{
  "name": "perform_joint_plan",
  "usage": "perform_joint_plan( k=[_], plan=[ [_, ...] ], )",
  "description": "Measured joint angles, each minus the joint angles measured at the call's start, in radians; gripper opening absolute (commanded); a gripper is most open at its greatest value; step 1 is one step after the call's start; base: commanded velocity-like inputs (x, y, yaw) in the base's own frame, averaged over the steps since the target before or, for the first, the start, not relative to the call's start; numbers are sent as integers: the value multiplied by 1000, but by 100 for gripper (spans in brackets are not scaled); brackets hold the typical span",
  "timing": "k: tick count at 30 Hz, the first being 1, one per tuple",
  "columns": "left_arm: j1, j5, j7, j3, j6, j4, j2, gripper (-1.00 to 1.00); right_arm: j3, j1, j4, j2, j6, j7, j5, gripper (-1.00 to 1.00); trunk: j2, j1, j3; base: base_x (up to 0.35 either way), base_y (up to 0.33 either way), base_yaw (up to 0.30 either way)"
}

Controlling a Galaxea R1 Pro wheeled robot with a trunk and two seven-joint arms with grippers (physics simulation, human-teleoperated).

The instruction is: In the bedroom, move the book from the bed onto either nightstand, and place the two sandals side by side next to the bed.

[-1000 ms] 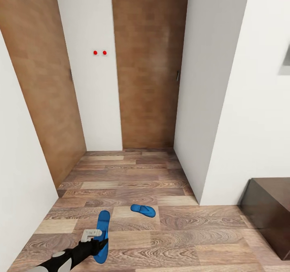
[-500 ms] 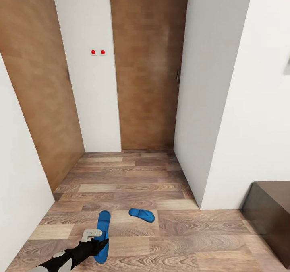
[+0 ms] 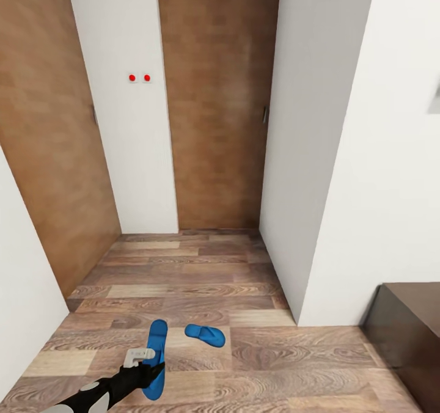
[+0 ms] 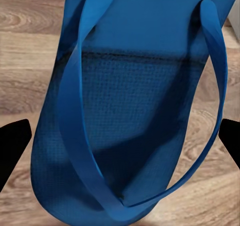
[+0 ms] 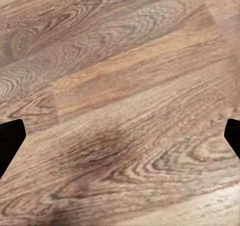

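One bright blue sandal (image 3: 157,344) hangs above the wood floor with my left gripper (image 3: 145,365) shut on it. In the left wrist view this sandal (image 4: 135,116) spans the gap between the two black fingertips (image 4: 11,146), straps facing the camera. The other blue sandal (image 3: 205,335) lies flat on the floor just to the right of the held one. My right gripper (image 5: 120,141) is open over bare floor planks, nothing between its fingers. The book, the bed and the nightstand are out of view.
Two brown wooden doors (image 3: 217,113) and a white wall section with two red dots (image 3: 139,78) close off the short hallway ahead. A white wall corner (image 3: 305,156) juts out on the right. A dark wood piece of furniture (image 3: 406,333) stands at the lower right.
The whole view has shifted: walls and doors slid left and the floor sandal moved down-left in the picture. The held sandal kept its place at my left gripper.
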Motion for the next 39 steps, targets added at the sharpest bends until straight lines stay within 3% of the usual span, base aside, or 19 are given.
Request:
perform_joint_plan(
  k=[18, 39],
  plan=[
    [0, 0, 0, 0, 0, 0, 0, -100, 0, 0, 0, 1, 0, 0, 6, 100, 0, 0, 0, 267, -19, 5],
    [0, 0, 0, -1, 0, 0, -1, -100, 0, 0, 0, 2, 0, 0, 6, 100, 0, 0, 0, 9, -3, 263]
  ],
)
